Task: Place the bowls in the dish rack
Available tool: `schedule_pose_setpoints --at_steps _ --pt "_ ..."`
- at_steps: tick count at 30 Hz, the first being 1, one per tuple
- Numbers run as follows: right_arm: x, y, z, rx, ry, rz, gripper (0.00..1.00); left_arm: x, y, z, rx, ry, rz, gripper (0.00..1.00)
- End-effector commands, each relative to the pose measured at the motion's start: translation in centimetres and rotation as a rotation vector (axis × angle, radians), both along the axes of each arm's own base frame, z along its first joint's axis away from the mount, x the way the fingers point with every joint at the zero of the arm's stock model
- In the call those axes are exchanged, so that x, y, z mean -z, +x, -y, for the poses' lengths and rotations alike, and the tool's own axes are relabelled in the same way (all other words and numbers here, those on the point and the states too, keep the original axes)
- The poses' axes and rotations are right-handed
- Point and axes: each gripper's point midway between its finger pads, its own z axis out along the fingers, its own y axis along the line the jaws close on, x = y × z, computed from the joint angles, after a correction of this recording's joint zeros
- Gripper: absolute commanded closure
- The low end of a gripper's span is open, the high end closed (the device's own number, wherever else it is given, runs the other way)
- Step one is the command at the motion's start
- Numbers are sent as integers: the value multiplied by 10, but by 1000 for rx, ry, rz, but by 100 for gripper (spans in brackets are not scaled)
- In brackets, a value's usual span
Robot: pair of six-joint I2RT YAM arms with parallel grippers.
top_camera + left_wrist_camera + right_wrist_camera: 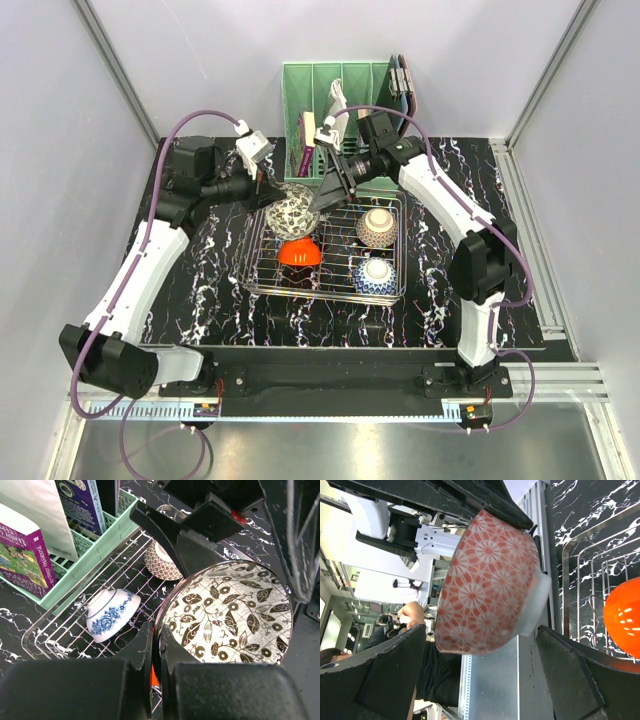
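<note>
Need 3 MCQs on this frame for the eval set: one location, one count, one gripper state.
1. Where is the orange bowl?
A) in the green organizer
B) in the dish rack
C) on the table outside the rack

2. How many bowls rest in the rack, not counting the held one?
A) one
B) five
C) three

3. The right gripper is:
A) open, straddling the red-patterned bowl
B) shut on the orange bowl
C) out of view

Key:
1 B, it sits on the rack's wires.
2 C, the orange bowl, lattice bowl and blue bowl.
3 A, its fingers stand apart on either side of that bowl.
</note>
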Motion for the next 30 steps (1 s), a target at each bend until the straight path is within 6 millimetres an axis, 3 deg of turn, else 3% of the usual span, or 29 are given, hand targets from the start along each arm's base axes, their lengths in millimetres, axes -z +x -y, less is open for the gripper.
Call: schedule_pose_setpoints --at_steps 1,15,30 --pt "-10 -10 -11 -50 34 18 0 -32 -1 1 -17 -42 122 100" --pt "-18 -14 -13 -82 61 20 1 -27 -1 0 -38 -36 127 100" --pt "-32 -17 -13 -145 115 -7 24 -23 0 -2 -65 -38 139 100"
